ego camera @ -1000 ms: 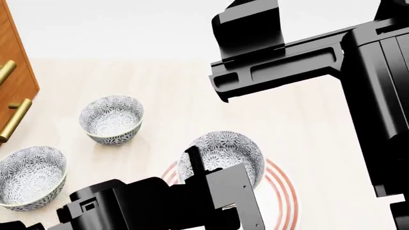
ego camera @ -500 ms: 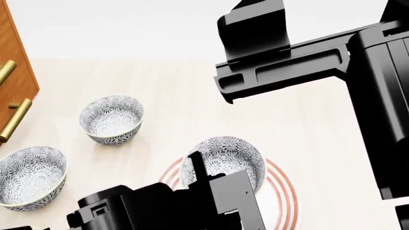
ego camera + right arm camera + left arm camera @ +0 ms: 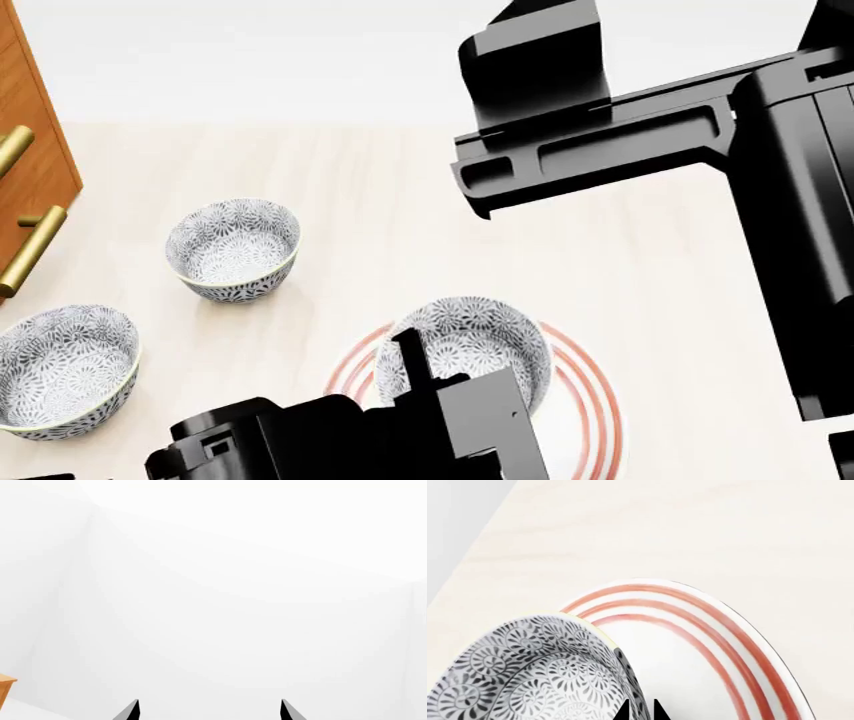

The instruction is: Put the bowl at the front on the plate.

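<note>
The patterned bowl [image 3: 467, 342] is over the red-ringed plate [image 3: 597, 405], overlapping its rings at the far edge; whether it rests on it I cannot tell. My left gripper [image 3: 640, 712] is shut on the bowl [image 3: 540, 675], one black fingertip inside its wall and one outside. In the left wrist view the plate [image 3: 707, 630] spreads beyond the bowl. In the head view the left gripper's finger [image 3: 412, 358] stands at the bowl's near rim. My right gripper [image 3: 208, 711] is open, held high, and faces mostly white wall.
Two more patterned bowls sit to the left, one farther back [image 3: 234, 248] and one near the front left [image 3: 60, 368]. A wooden cabinet [image 3: 30, 150] with brass handles [image 3: 32, 250] stands at the left edge. The right arm [image 3: 627, 130] hangs over the table's right side.
The left gripper has carried the bowl a little nearer to me, further over the plate. The right arm has drifted slightly down and to the right.
</note>
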Tool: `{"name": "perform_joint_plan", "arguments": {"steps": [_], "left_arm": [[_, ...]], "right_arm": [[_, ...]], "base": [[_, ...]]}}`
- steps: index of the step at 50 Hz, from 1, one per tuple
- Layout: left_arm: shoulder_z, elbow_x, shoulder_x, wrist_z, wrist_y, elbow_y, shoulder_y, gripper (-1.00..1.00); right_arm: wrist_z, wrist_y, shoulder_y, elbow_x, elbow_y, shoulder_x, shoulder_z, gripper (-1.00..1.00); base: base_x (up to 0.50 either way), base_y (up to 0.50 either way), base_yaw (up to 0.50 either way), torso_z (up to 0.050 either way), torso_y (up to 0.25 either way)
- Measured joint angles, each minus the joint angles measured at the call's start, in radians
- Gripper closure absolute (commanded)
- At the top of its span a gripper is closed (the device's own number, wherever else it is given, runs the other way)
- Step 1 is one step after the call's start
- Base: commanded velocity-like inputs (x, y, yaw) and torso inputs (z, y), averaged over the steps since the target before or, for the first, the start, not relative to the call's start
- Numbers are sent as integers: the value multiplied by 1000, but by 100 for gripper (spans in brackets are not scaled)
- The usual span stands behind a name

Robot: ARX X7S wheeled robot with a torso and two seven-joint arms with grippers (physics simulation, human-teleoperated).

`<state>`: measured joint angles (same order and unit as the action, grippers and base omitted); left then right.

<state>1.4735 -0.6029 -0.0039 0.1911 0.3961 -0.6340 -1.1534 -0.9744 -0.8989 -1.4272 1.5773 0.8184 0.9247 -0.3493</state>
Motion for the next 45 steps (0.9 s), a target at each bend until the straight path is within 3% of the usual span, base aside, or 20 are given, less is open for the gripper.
{"name": "perform_joint_plan", "arguments": {"steps": [45], "left_arm": [[78,-43,2,-68,-86,-36,35,100]], "right_arm": [[16,14,23,-25,5,2,0,-100]], "base": [[0,0,0,0,0]]}}
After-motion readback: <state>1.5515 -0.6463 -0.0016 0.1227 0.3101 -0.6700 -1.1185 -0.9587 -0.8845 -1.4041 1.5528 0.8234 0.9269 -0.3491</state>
